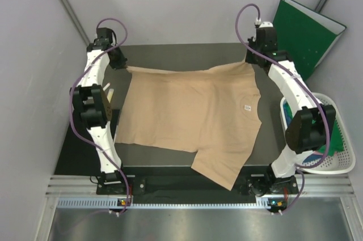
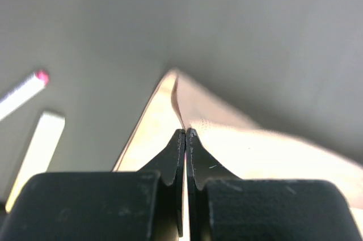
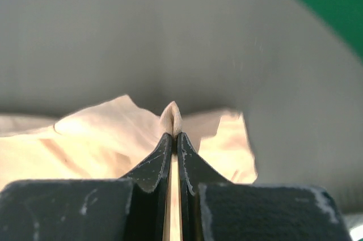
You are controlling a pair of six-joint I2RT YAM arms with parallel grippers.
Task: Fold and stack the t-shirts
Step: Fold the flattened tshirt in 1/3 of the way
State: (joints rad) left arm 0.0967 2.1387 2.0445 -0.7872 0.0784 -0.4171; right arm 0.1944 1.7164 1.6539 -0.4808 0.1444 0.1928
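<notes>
A large peach-beige t-shirt (image 1: 187, 110) lies spread across the dark table (image 1: 170, 51), its neck label toward the right. One sleeve (image 1: 222, 172) reaches over the near table edge. My left gripper (image 1: 121, 63) is shut on the shirt's far left corner. In the left wrist view the gripper (image 2: 186, 132) pinches a thin fold of the cloth (image 2: 255, 150). My right gripper (image 1: 250, 58) is shut on the far right corner by the other sleeve. A small peak of cloth (image 3: 96, 133) pokes out above the closed right gripper (image 3: 174, 135).
A stiff green folder (image 1: 303, 31) leans against the back right wall. A white basket (image 1: 340, 161) at the right holds blue and green cloth. A white pen with a pink tip (image 2: 22, 91) and a white strip (image 2: 39, 144) lie left of the shirt.
</notes>
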